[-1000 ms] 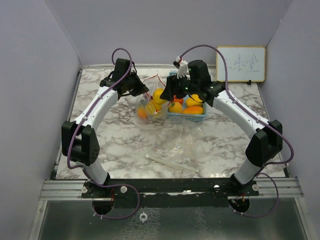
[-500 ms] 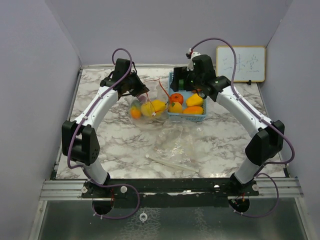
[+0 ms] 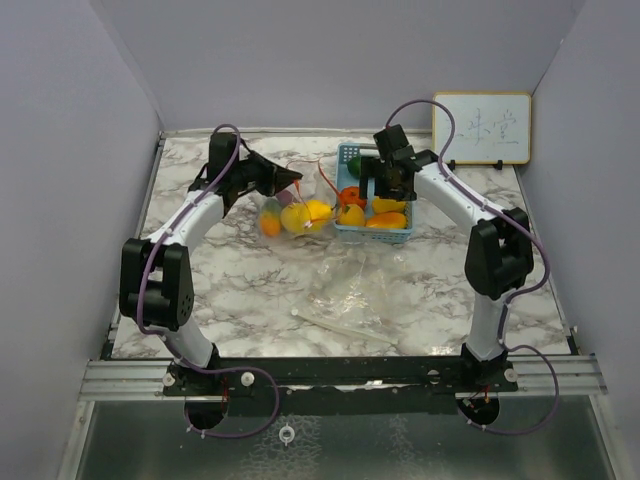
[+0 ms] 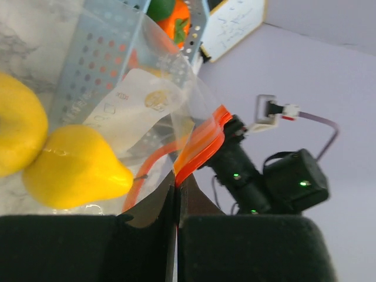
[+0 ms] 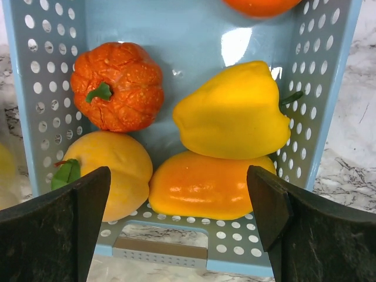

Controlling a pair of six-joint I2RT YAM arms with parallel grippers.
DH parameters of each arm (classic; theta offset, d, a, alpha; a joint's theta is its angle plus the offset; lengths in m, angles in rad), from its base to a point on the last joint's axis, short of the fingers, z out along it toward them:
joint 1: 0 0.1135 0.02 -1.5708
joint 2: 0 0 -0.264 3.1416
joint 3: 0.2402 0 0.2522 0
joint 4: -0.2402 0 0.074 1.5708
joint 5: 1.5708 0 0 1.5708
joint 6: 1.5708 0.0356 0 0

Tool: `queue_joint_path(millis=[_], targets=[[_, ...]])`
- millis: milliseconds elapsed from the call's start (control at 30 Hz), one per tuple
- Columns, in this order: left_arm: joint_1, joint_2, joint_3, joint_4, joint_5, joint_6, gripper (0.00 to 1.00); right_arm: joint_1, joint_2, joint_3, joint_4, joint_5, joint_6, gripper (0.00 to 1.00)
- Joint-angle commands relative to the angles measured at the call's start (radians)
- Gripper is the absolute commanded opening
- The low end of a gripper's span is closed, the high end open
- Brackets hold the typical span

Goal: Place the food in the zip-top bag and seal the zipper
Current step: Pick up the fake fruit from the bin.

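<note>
The clear zip-top bag [image 3: 296, 208] with an orange-red zipper [image 4: 202, 141] lies at the back centre. It holds yellow food [image 3: 303, 214] and an orange piece [image 3: 270, 223]. My left gripper [image 3: 290, 187] is shut on the bag's zipper edge [image 4: 176, 191] and holds it up; a yellow pear [image 4: 73, 167] lies inside. My right gripper [image 3: 385, 190] is open and empty over the light blue basket [image 5: 329, 88]. Between its fingers [image 5: 178, 176] lie an orange pepper [image 5: 205, 185], a yellow pepper [image 5: 232, 108], an orange pumpkin [image 5: 117, 85] and a yellow-orange fruit [image 5: 111, 167].
A second crumpled clear plastic bag [image 3: 355, 285] lies mid-table with a white strip [image 3: 335, 325] near it. A whiteboard [image 3: 481, 128] leans on the back wall at the right. Walls close in on the left, back and right.
My right gripper has moved from the bag's mouth back over the basket and come down toward the food. My left arm has shifted slightly left, still gripping the bag edge.
</note>
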Motion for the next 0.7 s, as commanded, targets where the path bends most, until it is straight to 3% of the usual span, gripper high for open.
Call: queue_joint_path(millis=[0,167,267,400,500,600,667], targets=[[0.049,-0.049,0.05,0.181,0.108,-0.205,0.0,0.005,0.004,0.012,-0.034,0.06,0.037,1.0],[0.058,-0.024,0.202,0.171,0.115,-0.225,0.0,0.005,0.012,-0.019,-0.025,0.129,0.052,1.0],[0.059,-0.026,0.195,0.21,0.125,-0.265,0.0,0.004,0.049,-0.015,-0.028,0.141,0.064,1.0],[0.059,-0.04,0.06,0.283,0.109,-0.29,0.0,-0.003,0.109,-0.005,-0.001,0.157,0.08,1.0],[0.062,-0.042,-0.133,0.321,0.097,-0.321,0.0,-0.013,0.166,0.041,0.001,0.158,0.092,1.0],[0.061,-0.049,-0.312,0.547,0.093,-0.45,0.0,-0.017,0.213,0.104,-0.006,0.175,0.102,1.0],[0.062,-0.05,-0.349,0.615,0.095,-0.488,0.0,-0.018,0.23,0.128,-0.002,0.193,0.113,1.0]])
